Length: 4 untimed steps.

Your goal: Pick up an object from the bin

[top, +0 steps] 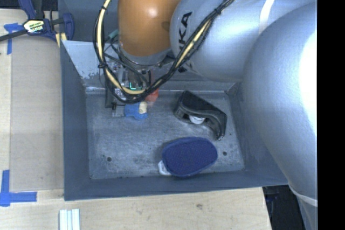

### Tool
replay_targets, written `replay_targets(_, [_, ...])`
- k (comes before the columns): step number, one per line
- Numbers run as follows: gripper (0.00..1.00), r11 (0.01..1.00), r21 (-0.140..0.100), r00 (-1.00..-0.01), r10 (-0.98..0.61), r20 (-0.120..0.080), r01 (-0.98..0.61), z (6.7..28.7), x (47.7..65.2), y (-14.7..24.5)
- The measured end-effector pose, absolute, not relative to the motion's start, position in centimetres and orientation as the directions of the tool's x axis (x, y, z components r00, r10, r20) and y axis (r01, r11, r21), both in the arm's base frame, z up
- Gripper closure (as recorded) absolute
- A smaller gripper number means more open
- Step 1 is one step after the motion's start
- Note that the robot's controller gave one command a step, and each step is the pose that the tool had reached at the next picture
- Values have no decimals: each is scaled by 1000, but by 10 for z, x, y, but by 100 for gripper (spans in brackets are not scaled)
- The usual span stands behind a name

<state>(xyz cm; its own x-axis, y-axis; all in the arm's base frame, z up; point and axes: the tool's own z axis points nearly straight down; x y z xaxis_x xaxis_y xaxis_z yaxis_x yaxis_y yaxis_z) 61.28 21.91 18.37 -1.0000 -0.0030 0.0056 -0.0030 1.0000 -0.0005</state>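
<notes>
- A big silver arm (248, 46) comes in from the right and bends down into the grey bin (75, 132)
- At its end sits a round orange cover (148, 13), with yellow and black cables (105, 24) looped around it
- The fingers (126, 95) hang under the cover, low at the back left of the bin floor, close to the back wall
- I cannot tell if the fingers are spread or pressed together, as the cover and cables hide most of them
- A small blue thing (133, 112) with a pale yellow bit on it lies on the floor right by the fingers, just in front of them; I cannot tell if they touch it
- A little red thing (153, 96) peeks out just to the right of the fingers, near the back wall
- A black thing (202, 110), curved, with something white inside it, lies further right on the floor, apart from the blue thing
- A dark blue oval pad (190, 155) lies near the front wall, with a small white bit (163, 168) at its left edge
</notes>
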Motion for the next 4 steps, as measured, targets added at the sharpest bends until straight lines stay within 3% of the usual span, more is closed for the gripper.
replay_targets(1, [0, 1000, -3, -1000, -22, 2, -22, 138, 628, 155])
replay_targets(2, [0, 984, -1, -984, 181, 2, 181, 68, 616, 148])
replay_targets(3, [100, 983, 1, -983, 182, -2, 182, 71, 617, 148])
replay_targets(4, [100, 981, 5, -981, 195, -11, 195, 232, 602, 154])
